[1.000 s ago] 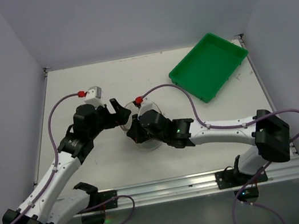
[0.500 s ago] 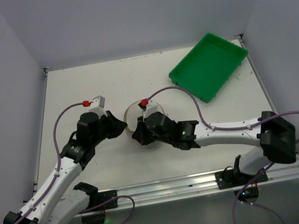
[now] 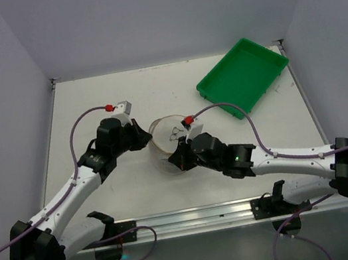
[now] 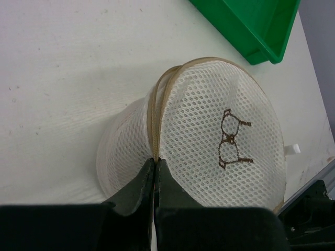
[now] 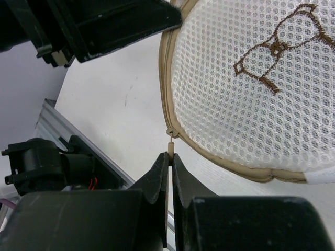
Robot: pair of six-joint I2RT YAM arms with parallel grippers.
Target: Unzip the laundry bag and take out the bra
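Observation:
The laundry bag [image 3: 168, 135] is a round white mesh cylinder lying in mid-table, its face with a small bra drawing [image 4: 231, 139] tilted up. A beige zipper runs round the rim [image 5: 166, 78]. My left gripper [image 3: 146, 139] is at the bag's left edge, shut on the zipper seam [image 4: 156, 161]. My right gripper [image 3: 176, 159] is at the bag's near edge, shut on the small beige zipper pull [image 5: 170, 155], which hangs from the slider [image 5: 171, 133]. The bra drawing is visible.
A green rectangular tray [image 3: 243, 76] sits at the back right, its corner close beyond the bag [image 4: 251, 26]. An aluminium rail [image 3: 196, 217] runs along the near table edge. Purple cables loop over both arms.
The left gripper shut on the bag's edge and shifted slightly to the right. The right arm slid right and nearer, uncovering the bag's printed face.

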